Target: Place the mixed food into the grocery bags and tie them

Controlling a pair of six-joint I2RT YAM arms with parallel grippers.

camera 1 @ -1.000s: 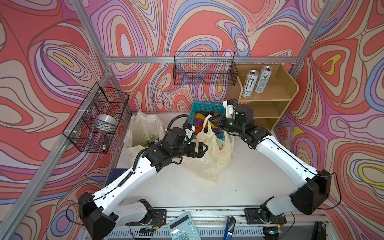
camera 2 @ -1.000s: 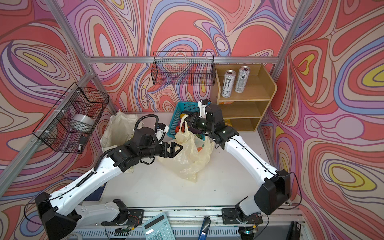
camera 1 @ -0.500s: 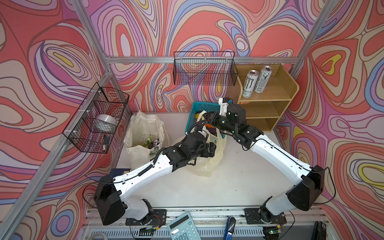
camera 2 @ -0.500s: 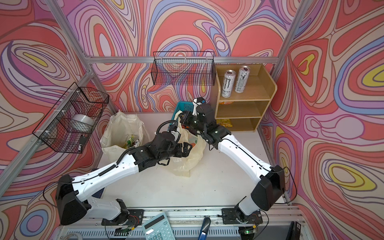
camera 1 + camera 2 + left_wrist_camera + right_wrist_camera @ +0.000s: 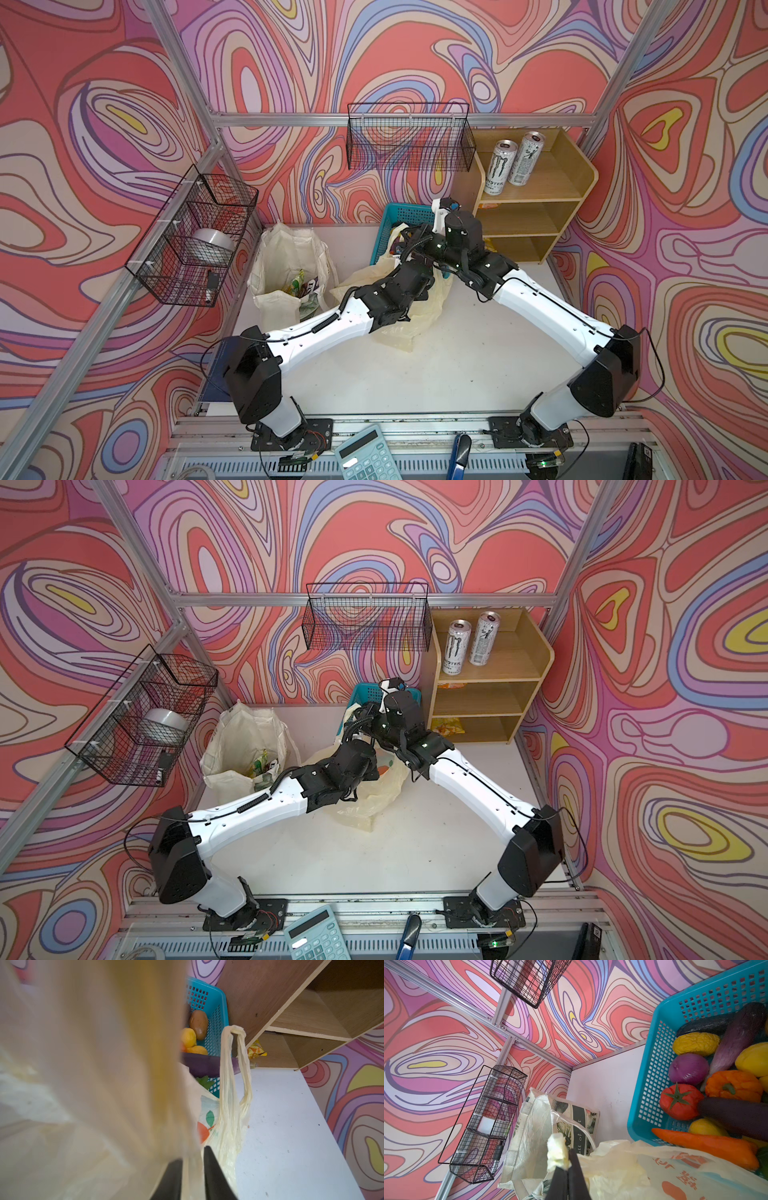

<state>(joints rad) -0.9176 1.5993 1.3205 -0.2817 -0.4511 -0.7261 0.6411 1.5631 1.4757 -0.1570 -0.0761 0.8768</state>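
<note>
The left arm (image 5: 328, 328) and right arm (image 5: 540, 303) meet over a yellow plastic bag (image 5: 424, 322) beside a teal basket (image 5: 401, 214); a canvas tote (image 5: 282, 257) stands left.

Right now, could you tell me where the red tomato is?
The red tomato lies in the teal basket beside the wooden shelf, shown in the right wrist view between the purple onion and a dark eggplant.

Table (image 5: 415, 382): walls left, far and right.
Plastic bag (image 5: 417, 322): mid-table, just near of mesh basket (image 5: 401, 214).
Canvas tote (image 5: 286, 257): upright, left of plastic bag; snack packets (image 5: 297, 286) inside.
Mesh basket: far centre, just left of shelf unit (image 5: 540, 195); toy food (image 5: 716, 1088) inside.
Shelf unit: far right; cans (image 5: 500, 166) on top shelf.
Calculator (image 5: 363, 457): near edge, before the table.
</note>
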